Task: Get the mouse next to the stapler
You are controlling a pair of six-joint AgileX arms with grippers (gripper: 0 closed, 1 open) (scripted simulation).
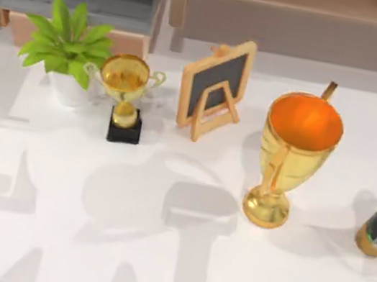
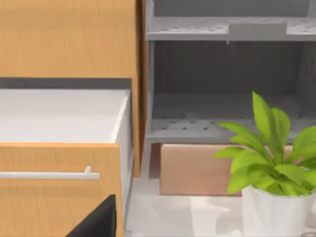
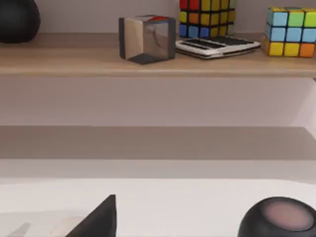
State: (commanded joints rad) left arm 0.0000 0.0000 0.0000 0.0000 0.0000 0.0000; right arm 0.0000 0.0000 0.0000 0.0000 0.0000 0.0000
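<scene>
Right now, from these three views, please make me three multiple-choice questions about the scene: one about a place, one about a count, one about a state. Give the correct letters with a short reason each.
1. Where does the potted plant stand on the table, by the top view?
A. far left, beside the small trophy
B. far right, beside the bottle
C. centre, in front of the chalkboard

2. How many gold trophies stand on the table?
A. one
B. two
C. three

3. In the left wrist view, what is the state of the wooden drawer?
A. pushed fully shut
B. pulled open
C. lifted out and lying on the table

Answers:
1. A, since the plant sits next to the small trophy at the left.
2. B, the small trophy and the large trophy.
3. B, because its white inside shows behind the front with the handle.
</scene>
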